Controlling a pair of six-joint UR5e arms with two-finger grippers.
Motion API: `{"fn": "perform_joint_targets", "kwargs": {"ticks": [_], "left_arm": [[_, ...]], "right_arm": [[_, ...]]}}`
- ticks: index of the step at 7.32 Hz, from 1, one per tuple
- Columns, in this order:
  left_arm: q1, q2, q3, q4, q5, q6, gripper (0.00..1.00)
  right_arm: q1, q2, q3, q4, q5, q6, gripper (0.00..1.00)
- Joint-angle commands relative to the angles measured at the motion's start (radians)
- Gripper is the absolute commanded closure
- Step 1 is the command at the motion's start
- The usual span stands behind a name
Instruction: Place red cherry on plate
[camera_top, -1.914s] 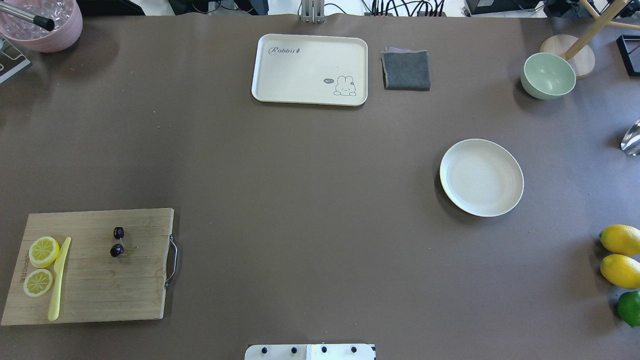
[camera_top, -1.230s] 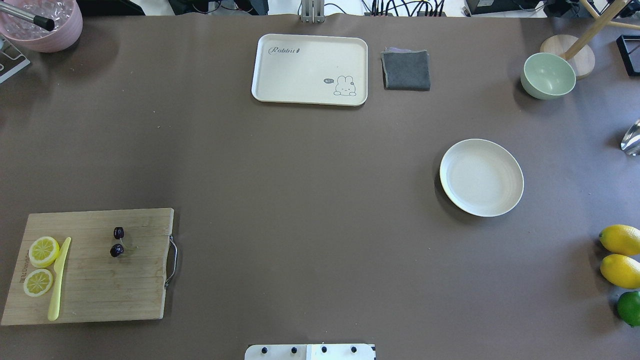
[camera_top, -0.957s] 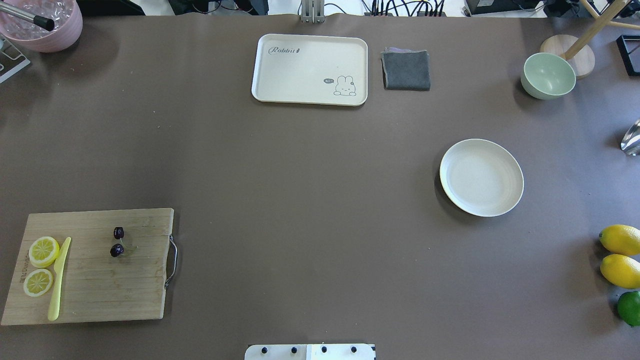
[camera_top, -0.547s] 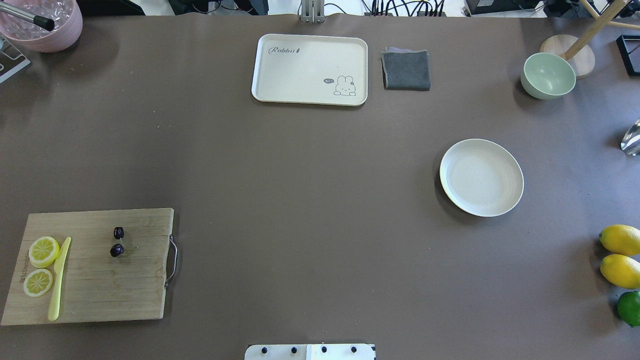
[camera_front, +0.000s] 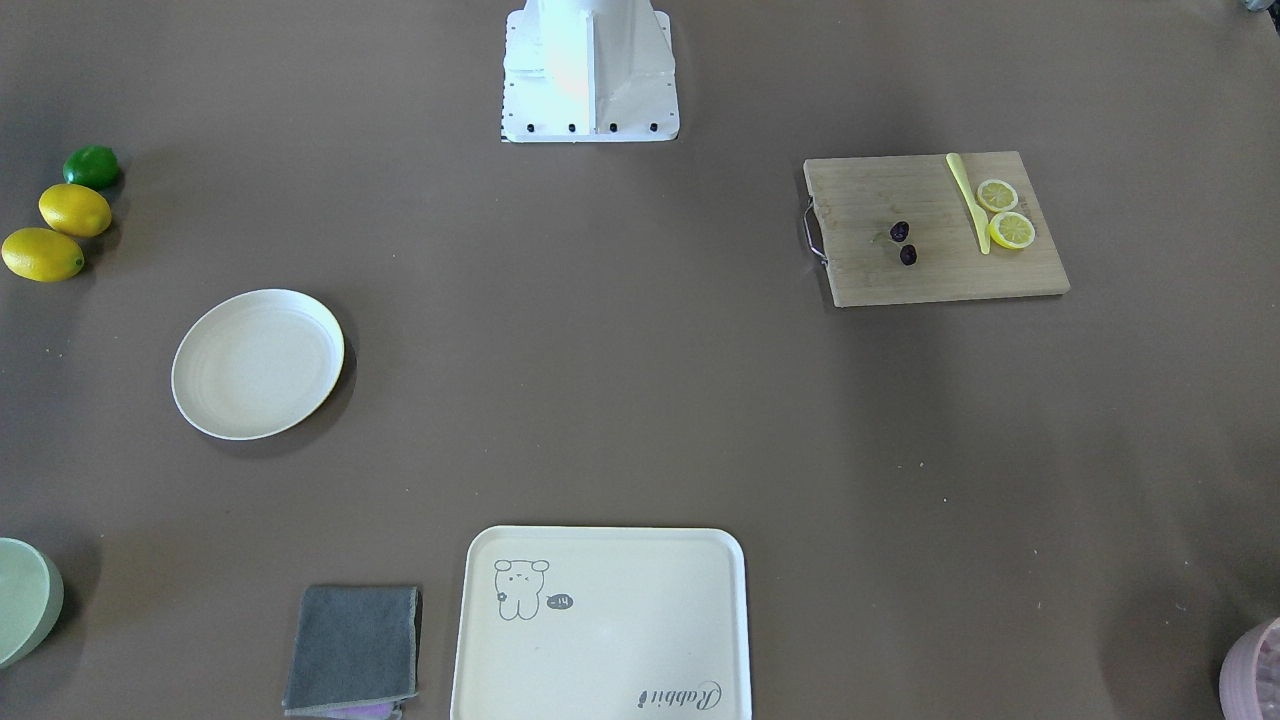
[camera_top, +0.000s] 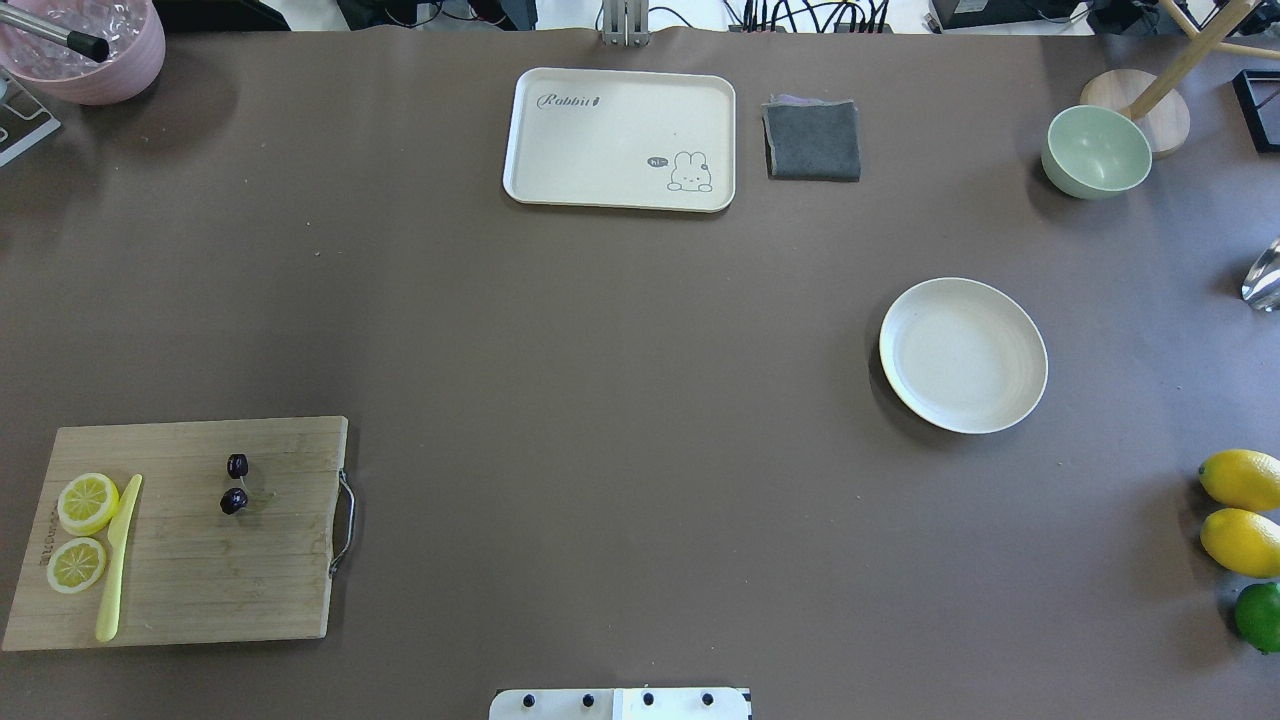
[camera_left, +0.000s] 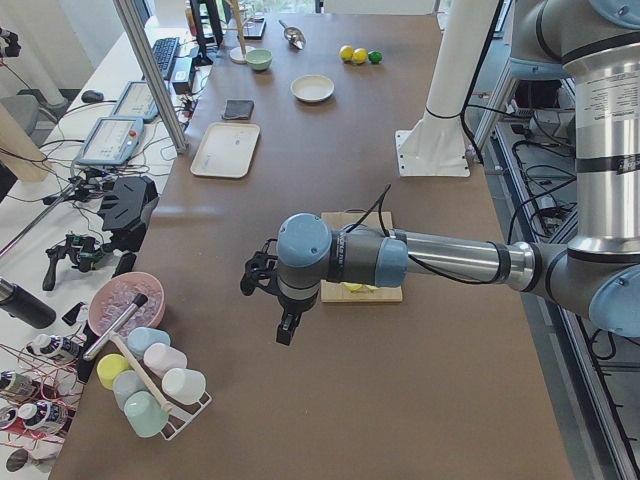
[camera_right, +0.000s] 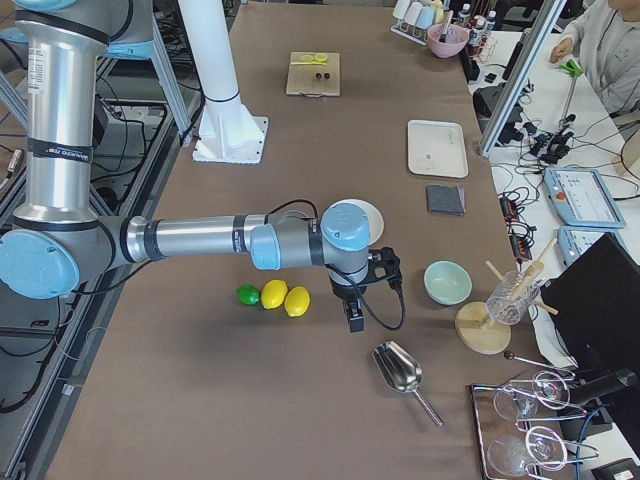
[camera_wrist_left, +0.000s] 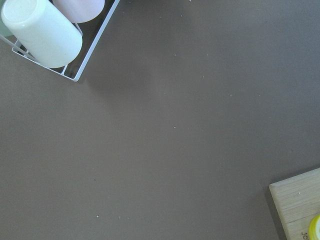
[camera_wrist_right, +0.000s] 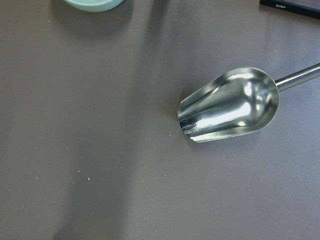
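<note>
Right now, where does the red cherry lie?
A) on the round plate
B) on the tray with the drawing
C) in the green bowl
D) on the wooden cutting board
D: the red cherry rests on the wooden cutting board, on the other side of the table from the plate.

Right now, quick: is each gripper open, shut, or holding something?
Left gripper: cannot tell, seen only from the side.
Right gripper: cannot tell, same reason.
Red cherry lies on the cutting board, so neither holds it.
</note>
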Motion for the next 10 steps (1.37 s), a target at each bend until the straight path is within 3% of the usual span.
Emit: {"fn": "perform_joint_targets", "kwargs": {"ticks": [1, 5, 10], "left_arm": [[0.000, 0.006, -0.006, -0.002, -0.001, 0.000, 0.02], [0.000, 0.006, -0.011, -0.002, -0.001, 0.000, 0.02], [0.002, 0.005, -0.013, -0.002, -0.001, -0.003, 0.02]], "right_arm": [[0.000, -0.005, -0.002, 0.002, 0.002, 0.003, 0.00], [-0.002, -0.017, -0.019, -0.001, 0.031, 0.008, 0.00], [-0.037, -0.021, -0.053, 0.123, 0.069, 0.014, 0.00]]}}
